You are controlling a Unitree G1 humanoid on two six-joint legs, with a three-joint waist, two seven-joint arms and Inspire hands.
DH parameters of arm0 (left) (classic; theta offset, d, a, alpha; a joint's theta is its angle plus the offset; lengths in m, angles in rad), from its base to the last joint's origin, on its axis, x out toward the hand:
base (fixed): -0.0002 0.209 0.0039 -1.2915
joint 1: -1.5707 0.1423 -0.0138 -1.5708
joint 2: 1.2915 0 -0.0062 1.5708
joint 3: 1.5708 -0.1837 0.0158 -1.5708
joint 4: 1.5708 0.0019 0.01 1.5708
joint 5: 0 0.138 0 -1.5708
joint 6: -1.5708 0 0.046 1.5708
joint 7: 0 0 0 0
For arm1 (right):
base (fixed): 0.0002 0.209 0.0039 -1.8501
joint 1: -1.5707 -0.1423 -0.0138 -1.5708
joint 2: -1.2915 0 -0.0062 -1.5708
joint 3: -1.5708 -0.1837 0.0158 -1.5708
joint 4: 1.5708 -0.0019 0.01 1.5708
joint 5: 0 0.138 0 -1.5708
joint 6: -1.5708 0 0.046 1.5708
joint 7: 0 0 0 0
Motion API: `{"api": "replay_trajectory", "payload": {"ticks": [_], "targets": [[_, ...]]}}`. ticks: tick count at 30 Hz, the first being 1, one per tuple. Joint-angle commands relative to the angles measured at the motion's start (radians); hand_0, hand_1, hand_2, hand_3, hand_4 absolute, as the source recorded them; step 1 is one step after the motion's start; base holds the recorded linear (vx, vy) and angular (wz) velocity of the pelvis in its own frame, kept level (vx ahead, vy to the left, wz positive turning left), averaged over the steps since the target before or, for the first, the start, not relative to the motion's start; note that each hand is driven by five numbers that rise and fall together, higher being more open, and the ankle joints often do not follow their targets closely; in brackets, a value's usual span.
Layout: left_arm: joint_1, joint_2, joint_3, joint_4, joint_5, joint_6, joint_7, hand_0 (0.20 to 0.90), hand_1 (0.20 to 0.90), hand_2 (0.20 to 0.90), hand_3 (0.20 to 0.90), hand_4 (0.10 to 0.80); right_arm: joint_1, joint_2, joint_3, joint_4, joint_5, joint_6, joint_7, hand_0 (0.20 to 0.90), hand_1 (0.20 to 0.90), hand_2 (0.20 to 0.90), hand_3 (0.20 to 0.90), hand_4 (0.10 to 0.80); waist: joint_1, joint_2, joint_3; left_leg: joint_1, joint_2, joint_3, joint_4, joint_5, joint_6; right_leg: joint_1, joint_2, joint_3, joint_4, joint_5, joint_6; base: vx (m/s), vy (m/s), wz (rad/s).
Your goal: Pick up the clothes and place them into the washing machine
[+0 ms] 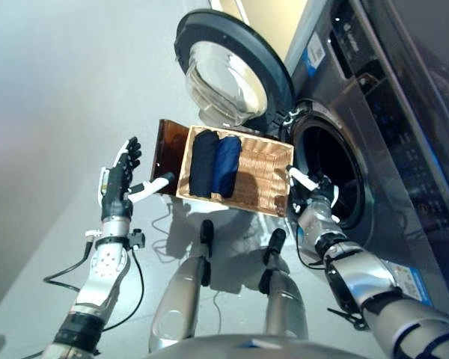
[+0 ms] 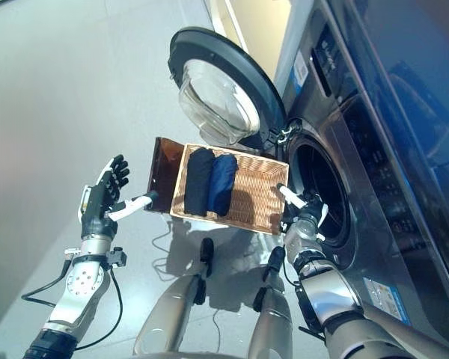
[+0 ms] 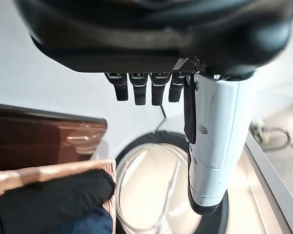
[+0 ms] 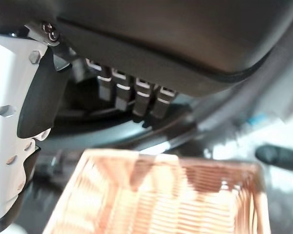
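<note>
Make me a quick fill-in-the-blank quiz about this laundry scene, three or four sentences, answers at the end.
1. The washing machine's round door stands ____.
2. The two folded clothes lie in a wicker ____.
3. The drum opening lies on the robot's ____ side.
4. The left robot hand and the right robot hand both hold ____.

Answers: open; basket; right; nothing
</note>
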Motion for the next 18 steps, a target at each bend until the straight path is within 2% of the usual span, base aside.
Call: {"api": "replay_trajectory", "payload": {"ticks": [1,10,17,18], "targets": [[-0.005,0.037,0.078,-0.126,0.05,-0.057,0.028,0.9,0.9,0.9,0.9,0.8,-0.096,-0.022,0.062,0.005,-0.108,-0.007,-0.037,0.9,0.9,0.9,0.9,0.8,0.035,-0.022,0.005,-0.121,0.038,-0.063,0.073,-0.088,-0.091,0.063,-0.011,-0.015,0.016,-0.143,-0.005,0.014,-0.03,0.07],[-0.03,0.022,0.103,-0.129,0.071,-0.04,0.039,0.9,0.9,0.9,0.9,0.8,-0.148,0.01,0.07,0.045,-0.098,-0.007,-0.041,0.9,0.9,0.9,0.9,0.8,0.083,-0.075,0.044,-0.168,0.032,-0.098,0.095,-0.096,-0.094,0.06,-0.012,-0.063,0.034,-0.158,-0.007,0.024,-0.024,0.16],[-0.047,0.019,0.087,-0.114,0.075,-0.02,0.029,0.9,0.9,0.9,0.9,0.8,-0.164,0.016,0.058,0.065,-0.092,0.002,-0.042,0.9,0.9,0.9,0.9,0.8,0.106,-0.08,0.07,-0.194,0.023,-0.114,0.115,-0.102,-0.092,0.061,-0.013,-0.083,0.042,-0.165,-0.007,0.022,0.005,0.16],[-0.049,0.023,0.079,-0.056,0.081,-0.008,0.035,0.9,0.9,0.9,0.9,0.8,-0.175,0.018,0.055,0.07,-0.088,0.004,-0.046,0.9,0.9,0.9,0.9,0.8,0.112,-0.081,0.076,-0.199,0.021,-0.114,0.12,-0.105,-0.091,0.062,-0.016,-0.088,0.042,-0.165,-0.007,0.024,0.024,0.14]]}}
